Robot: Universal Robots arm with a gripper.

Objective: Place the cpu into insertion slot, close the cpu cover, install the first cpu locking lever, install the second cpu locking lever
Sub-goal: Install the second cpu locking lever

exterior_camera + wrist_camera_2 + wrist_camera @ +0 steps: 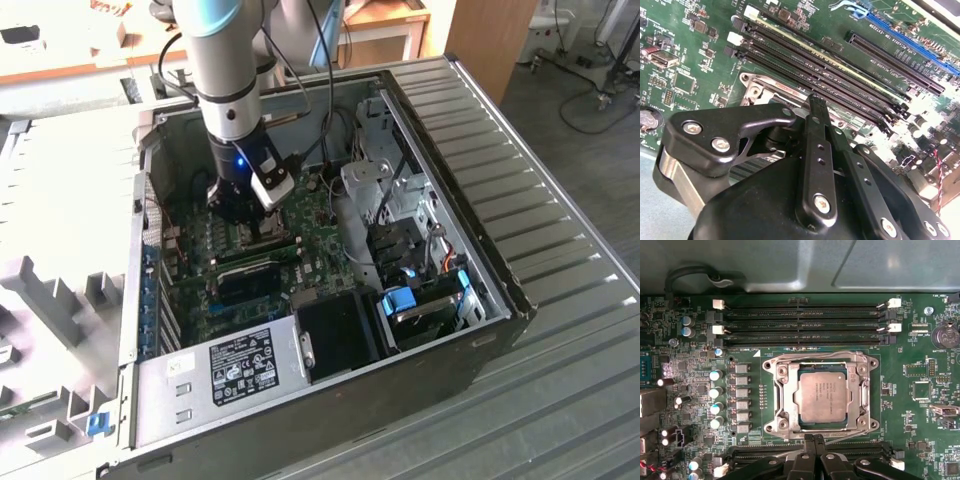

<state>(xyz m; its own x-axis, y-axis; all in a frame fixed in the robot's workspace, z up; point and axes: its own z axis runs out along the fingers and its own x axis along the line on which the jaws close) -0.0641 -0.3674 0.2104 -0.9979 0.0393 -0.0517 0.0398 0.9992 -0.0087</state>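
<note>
Arm lowered into the open computer case (480, 290), gripper (245, 210) low over the motherboard (320, 250) near the socket area in the exterior view. In the first wrist view the cpu (821, 396) sits flat and square inside the insertion slot (785, 410), so placement looks done. The cpu cover (821, 366) appears to lie down around the chip, its window framing the silvery top; closing seems done too, though full seating is hard to judge. Thin wire levers (815, 358) run along the socket's edges; whether either is hooked under its catch I cannot tell, so locking is best counted as unfinished. Jaws: fingers (812, 450) are pressed together at the tips just beside the socket's edge nearest the camera, holding nothing visible. Memory slots (805, 322) lie beyond the socket.
</note>
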